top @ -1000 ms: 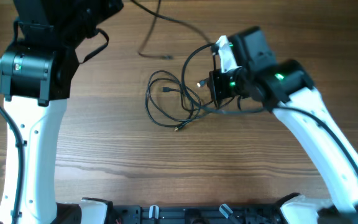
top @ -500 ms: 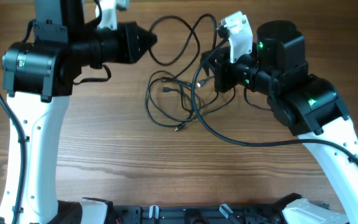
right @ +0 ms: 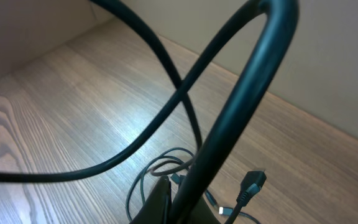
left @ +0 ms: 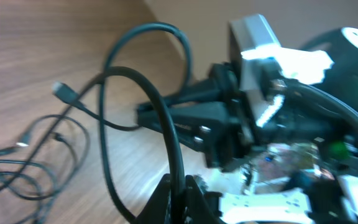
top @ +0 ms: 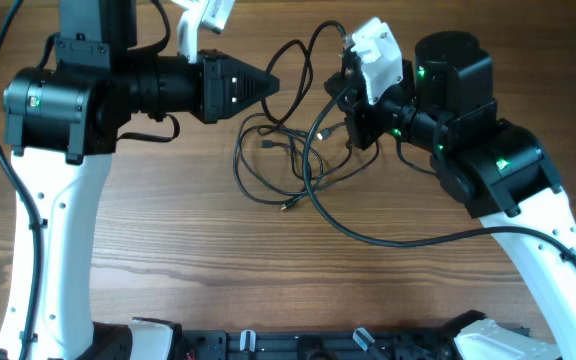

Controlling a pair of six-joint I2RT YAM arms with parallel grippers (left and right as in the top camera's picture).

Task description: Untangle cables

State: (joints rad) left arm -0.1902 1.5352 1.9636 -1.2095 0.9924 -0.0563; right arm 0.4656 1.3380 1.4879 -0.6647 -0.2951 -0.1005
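A thick black cable [top: 368, 238] hangs lifted between both grippers, looping over the table. My left gripper [top: 273, 85] points right and is shut on it; the left wrist view shows the cable [left: 143, 81] pinched between the jaws [left: 180, 186]. My right gripper [top: 353, 95] faces it a short way off and is shut on the same cable [right: 241, 106], with its jaws [right: 179, 202] at the bottom edge. A plug end [top: 322, 133] dangles below. Thin black cables [top: 243, 165] lie coiled on the table beneath, also visible in the wrist views [left: 17, 162] [right: 154, 171].
The wooden table [top: 168, 260] spreads around the coil. The white arm links stand at left [top: 53, 230] and right [top: 558, 260]. A black rail [top: 298, 345] runs along the front edge.
The right gripper lifted the thick cable higher and rose. The left gripper swung in from the left, moved right toward the right gripper and kept hold of the cable.
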